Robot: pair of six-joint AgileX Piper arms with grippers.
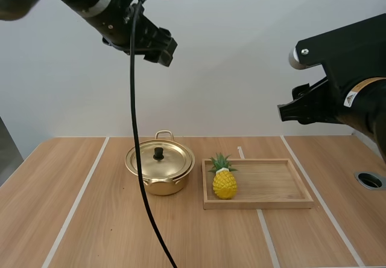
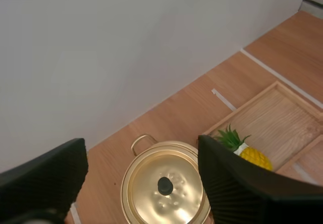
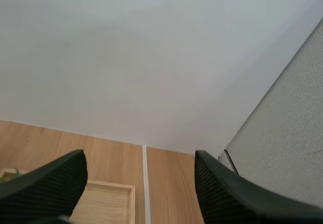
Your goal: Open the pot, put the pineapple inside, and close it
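Yellow pineapple [image 1: 224, 183] lies on its side, crown toward the back

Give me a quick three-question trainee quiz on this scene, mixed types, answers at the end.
1. True or false: the round gold lid sits on the shiny gold metal pot.
2. The yellow toy pineapple is: A) inside the pot B) on the shallow wooden tray, at its pot-side end C) on bare table
3. Fill in: the left gripper and right gripper both hang with fingers ____.
Key: 1 true; 2 B; 3 open.
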